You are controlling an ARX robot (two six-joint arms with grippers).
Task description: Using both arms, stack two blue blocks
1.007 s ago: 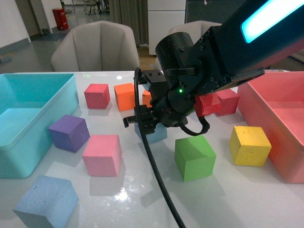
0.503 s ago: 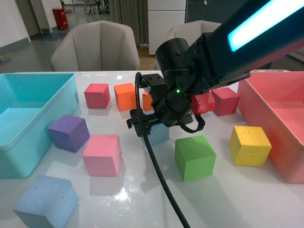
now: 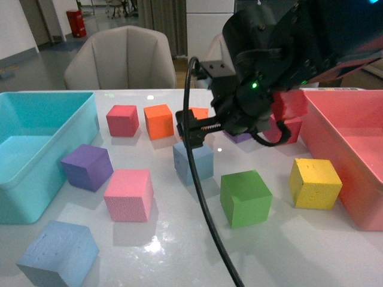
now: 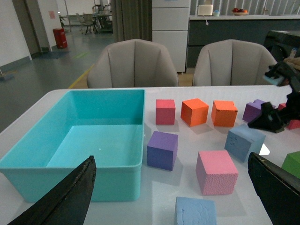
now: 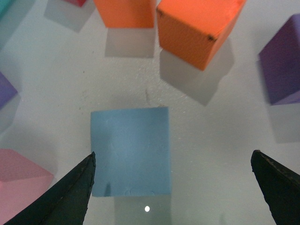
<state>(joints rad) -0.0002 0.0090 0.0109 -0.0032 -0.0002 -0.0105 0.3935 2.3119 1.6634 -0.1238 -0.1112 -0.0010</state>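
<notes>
Two to stack, so tracking both blue ones right now. Finding the central blue block [image 3: 192, 161] sitting flat on the white table [image 3: 281, 251], between the pink cube [image 3: 128, 195] and the green cube [image 3: 245, 197], near the orange cubes [image 3: 158, 121] behind it. Spotting the second blue block [image 3: 58, 252] well apart at the near left corner, in front of the turquoise bin [image 3: 36, 197].

Lifting the right gripper [image 5: 172, 152] away from the central one, spreading the jaws wide and gripping nothing. Seeing the block off toward one finger rather than centred between them. Hanging the left gripper [image 4: 169, 157] at the near side, also gaping wide and carrying nothing.

Guessing at light, squashy foam with a pitted, grippy skin: not sliding much, but denting under a hard squeeze. Aiming for two opposite flat faces around mid-height, squaring the fingers to the sides and not the corners. Expecting a light cube tipping easily on release, so planning on setting it down level.
</notes>
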